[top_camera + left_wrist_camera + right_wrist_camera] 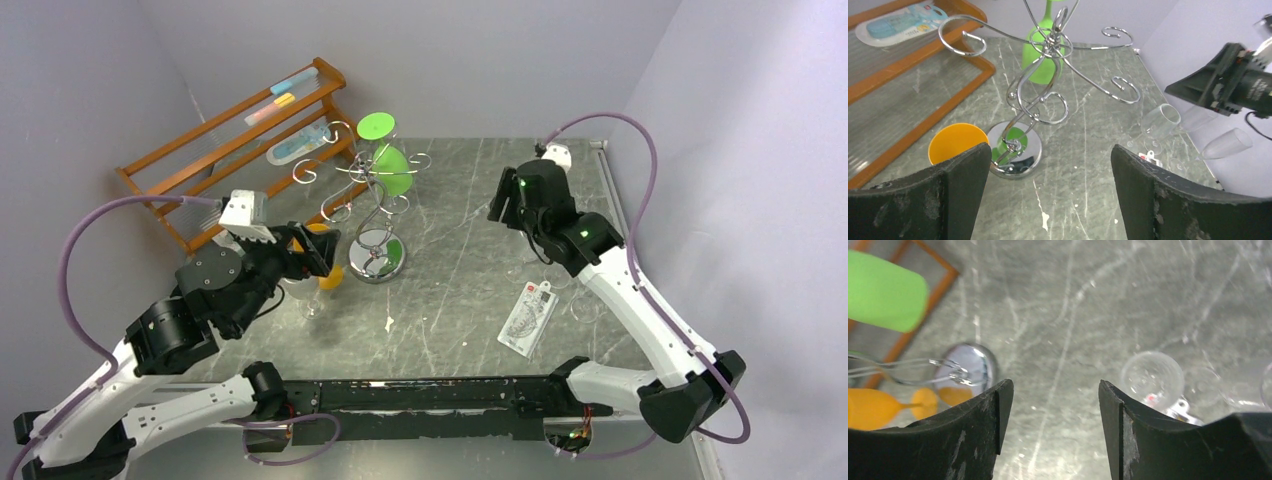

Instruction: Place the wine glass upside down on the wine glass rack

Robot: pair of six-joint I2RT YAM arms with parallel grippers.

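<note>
While the orange wine glass (955,142) sat on the table (470,240) just beside the round chrome base of the wine glass rack (1018,160), nothing held it. The left wrist view did not settle whether glass and base touched, or whether the glass stood or lay.

The rack stood upright towards the far left of the table. A green wine glass (392,165) hung from it upside down, its foot uppermost.

The left gripper (1048,150) hovered close to the orange glass, jaws spread wide with nothing in their grip. From above, its fingers overlapped the glass.

The right gripper (1055,390) hung over the table to the right of the rack, well apart from it. Its jaws were likewise spread and gripped nothing.

A clear wine glass (1152,377) rested on the table on the right side, with more clear glassware near it. A flat white packet (527,318) lay nearby.

Behind the chrome rack, against the far left wall, stood a slanted wooden shelf (200,165) with a few small packets on it.
</note>
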